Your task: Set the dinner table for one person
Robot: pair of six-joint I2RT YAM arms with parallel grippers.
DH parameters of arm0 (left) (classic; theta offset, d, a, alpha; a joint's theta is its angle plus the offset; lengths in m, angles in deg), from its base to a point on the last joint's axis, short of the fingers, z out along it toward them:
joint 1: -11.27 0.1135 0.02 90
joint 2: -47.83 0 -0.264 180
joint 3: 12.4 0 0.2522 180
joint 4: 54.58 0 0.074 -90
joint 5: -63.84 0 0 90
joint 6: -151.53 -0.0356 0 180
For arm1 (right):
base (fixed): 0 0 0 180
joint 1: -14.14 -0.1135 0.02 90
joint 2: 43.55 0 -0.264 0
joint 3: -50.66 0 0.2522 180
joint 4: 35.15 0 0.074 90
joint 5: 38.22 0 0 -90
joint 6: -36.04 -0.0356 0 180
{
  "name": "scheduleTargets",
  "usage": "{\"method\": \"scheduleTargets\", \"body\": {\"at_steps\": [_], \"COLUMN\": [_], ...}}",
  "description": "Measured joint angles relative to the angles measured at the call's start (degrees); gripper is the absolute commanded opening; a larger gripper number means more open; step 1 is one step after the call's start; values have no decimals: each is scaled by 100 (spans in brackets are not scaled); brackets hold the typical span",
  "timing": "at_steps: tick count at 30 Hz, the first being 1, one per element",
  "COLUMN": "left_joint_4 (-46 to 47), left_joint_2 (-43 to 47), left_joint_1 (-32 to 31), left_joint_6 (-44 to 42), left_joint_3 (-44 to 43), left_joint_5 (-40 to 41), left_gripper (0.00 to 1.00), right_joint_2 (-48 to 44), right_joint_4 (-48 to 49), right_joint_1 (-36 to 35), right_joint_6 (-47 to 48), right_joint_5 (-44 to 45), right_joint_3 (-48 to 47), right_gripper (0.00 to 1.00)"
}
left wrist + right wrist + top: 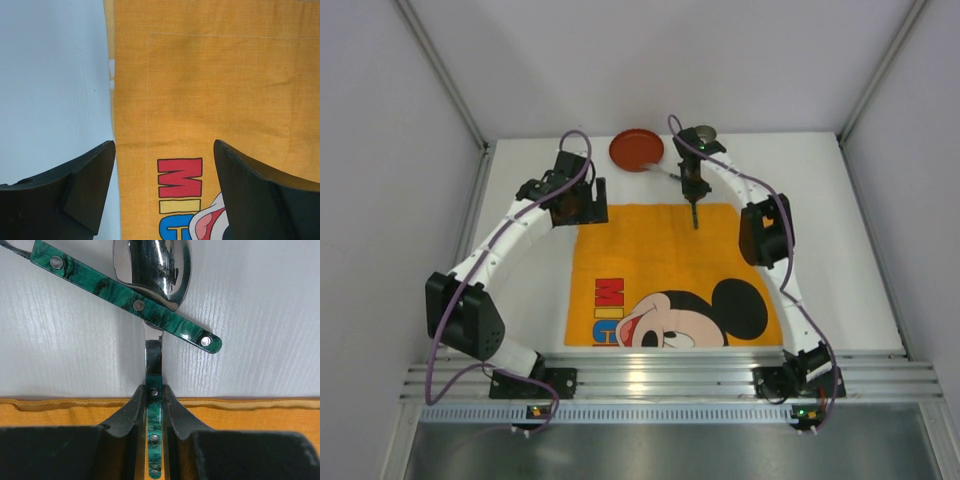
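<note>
Black fingers of your right gripper fill the foreground of the right wrist view, clamped from both sides on the green marbled handle of a spoon. Its shiny bowl lies out over the white dinner table, while the handle runs back across the far edge of the orange Mickey Mouse placemat. A second utensil with a matching green, riveted handle crosses the spoon's bowl at a slant; you cannot tell what kind it is, since its working end is out of frame. Your left gripper hangs over the placemat's left edge, its jaws spread wide above cloth and tabletop. From above, the dinner table stretches between pale walls, the placemat laid on its near middle, just beyond the ribbed rail. A red dish sits on bare tabletop just past the placemat's far edge, near the right gripper.
</note>
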Motion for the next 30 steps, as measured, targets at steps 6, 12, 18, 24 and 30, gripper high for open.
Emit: {"method": "scheduleTargets", "body": {"at_steps": [6,12,18,24,30], "left_joint_4": [33,52,61,76,72], "left_joint_2": [79,83,83,63,22], "left_joint_1": [0,0,0,-9,-28], "left_joint_6": [-52,-57,-52,-52,-50], "left_joint_3": [94,214,295,313,313], "left_joint_5": [-2,-44,-179,-315,-361], "left_gripper": [85,85,85,84,85], "right_joint_2": [-229,-1051,-2688,-4461,-5545], "right_joint_4": [109,177,282,398,616], "right_joint_1": [-68,-144,-514,-909,-782], "right_joint_6": [61,83,81,-70,-378], "right_joint_5": [216,372,446,308,299], "right_joint_3": [409,1615,3239,4719,6402], "right_gripper": [0,0,0,0,0]}}
